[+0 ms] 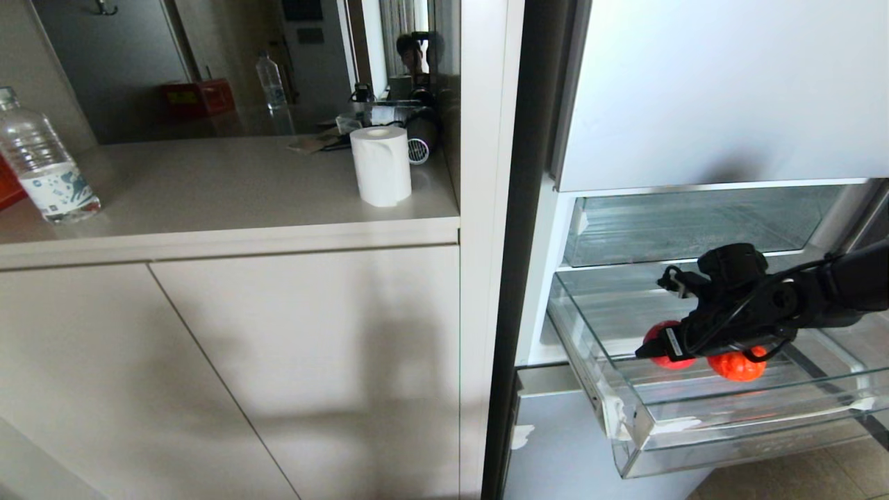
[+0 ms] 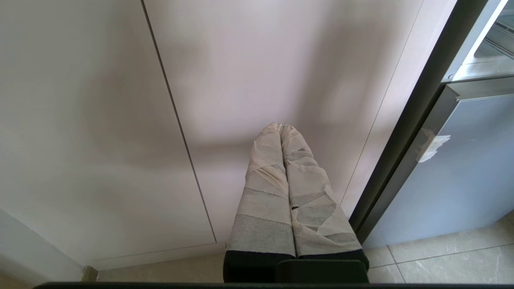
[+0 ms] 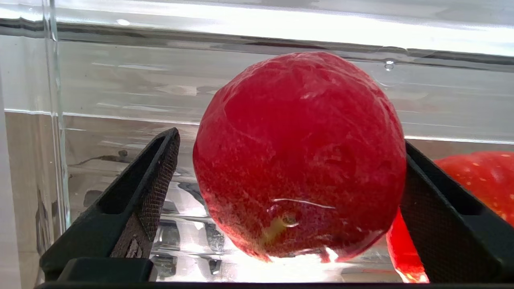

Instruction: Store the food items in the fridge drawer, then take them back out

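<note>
The red fruit (image 3: pixel 299 156) lies on the ribbed base of the fridge drawer (image 1: pixel 729 430), near its front lip, between the spread-wide fingers of the right gripper (image 3: pixel 289 200), ungripped. The orange-red fruit (image 1: pixel 737 365) sits just beside it. The left gripper (image 2: pixel 283 130), fingers pressed together, hangs before the cabinet.

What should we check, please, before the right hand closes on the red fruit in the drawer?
1. Drawer pulled out: ok.
2. Right hand open: ok, one finger stands clear of the fruit with a gap.
3. Red fruit between the fingers: ok, centred in the wrist view.
4. Other finger touching the fruit: cannot tell.
5. Orange fruit clear of the grasp: not ok, it sits right beside the red one, by the far finger.
6. Left hand out of the way: ok, shut, facing the cabinet door.
</note>
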